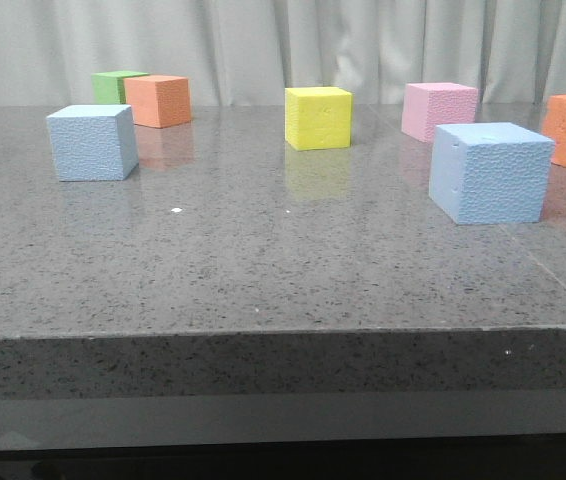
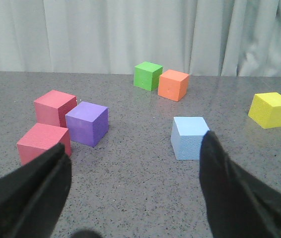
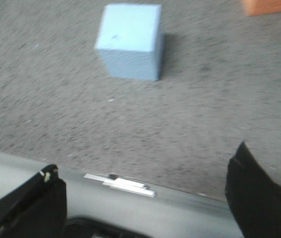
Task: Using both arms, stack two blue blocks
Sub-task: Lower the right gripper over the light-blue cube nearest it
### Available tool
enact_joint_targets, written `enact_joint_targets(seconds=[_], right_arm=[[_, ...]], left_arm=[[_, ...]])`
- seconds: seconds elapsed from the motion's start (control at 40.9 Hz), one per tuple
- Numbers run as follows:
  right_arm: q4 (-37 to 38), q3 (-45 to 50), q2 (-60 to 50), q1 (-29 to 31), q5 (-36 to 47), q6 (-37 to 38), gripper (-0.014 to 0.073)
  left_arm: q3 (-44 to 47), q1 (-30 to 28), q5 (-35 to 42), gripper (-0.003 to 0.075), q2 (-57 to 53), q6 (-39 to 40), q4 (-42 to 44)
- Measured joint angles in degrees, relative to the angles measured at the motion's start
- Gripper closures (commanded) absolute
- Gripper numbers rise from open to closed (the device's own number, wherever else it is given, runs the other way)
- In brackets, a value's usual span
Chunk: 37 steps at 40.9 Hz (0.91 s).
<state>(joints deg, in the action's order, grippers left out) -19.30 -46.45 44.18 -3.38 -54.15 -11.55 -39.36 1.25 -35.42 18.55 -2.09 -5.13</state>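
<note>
Front view is showing the grey speckled table (image 1: pixel 263 260) carrying every cube, with neither arm entering that picture. The two blue blocks are sitting well apart on it, unstacked: the right blue block (image 1: pixel 490 172) toward the robot's right, the left blue block (image 1: pixel 92 142) toward its left. A yellow cube (image 1: pixel 318 117) and a pink cube (image 1: pixel 439 110) are standing farther back between them, with orange cubes (image 1: pixel 158 100) and a green cube (image 1: pixel 115 86) beyond.

The left gripper (image 2: pixel 130 188) is hovering with its black fingers spread wide and nothing between them; the left blue block (image 2: pixel 190 138) is lying ahead of it, just off the tip of one finger (image 2: pixel 215 158). Red cubes (image 2: pixel 43 143) and a purple cube (image 2: pixel 86 123) are sitting off to the other side of that gripper.

The right gripper (image 3: pixel 145 198) is likewise standing apart and empty, positioned back over the table edge; the right blue block (image 3: pixel 129 40) is lying ahead of it, well clear of both fingers. That picture is blurred.

Risk assessment: the left block is sitting off the gripper's centre line, so a straight descent could clip it with one finger and push it aside. The foam could also compress or twist under an uneven pinch, spoiling the stack alignment.

No brand, label or legible writing is showing anywhere.
</note>
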Motion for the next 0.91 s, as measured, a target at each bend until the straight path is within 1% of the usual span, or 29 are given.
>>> enact_joint_targets(seconds=[0.171,0.269,0.392,0.465,0.587,0.783,0.906], right_arm=[[-1.7,-6.0,10.7,-2.9,-2.1,-1.9,-0.0059],[-1.1,-10.5,16.8,-5.3,-2.9,-0.5,-0.0059],[4.6,-16.1,22.5,-8.8,-3.0,6.0,-0.0059],[10.0,-19.3,25.7,-10.8,-3.0,12.0,-0.0059],[15.2,-23.1,29.5,-12.0,-2.3,19.3,-0.0059],[16.4,-27.4,34.1,-12.1,0.8,25.4,-0.0059],[16.4,-29.5,37.0,-12.1,1.7,26.4,-0.0059]], left_arm=[[0.0,0.0,0.0,0.0188,0.0,0.0,0.0],[0.0,0.0,0.0,0.0188,0.0,0.0,0.0],[0.0,0.0,0.0,0.0188,0.0,0.0,0.0],[0.0,0.0,0.0,0.0188,0.0,0.0,0.0],[0.0,0.0,0.0,0.0188,0.0,0.0,0.0],[0.0,0.0,0.0,0.0188,0.0,0.0,0.0],[0.0,0.0,0.0,0.0188,0.0,0.0,0.0]])
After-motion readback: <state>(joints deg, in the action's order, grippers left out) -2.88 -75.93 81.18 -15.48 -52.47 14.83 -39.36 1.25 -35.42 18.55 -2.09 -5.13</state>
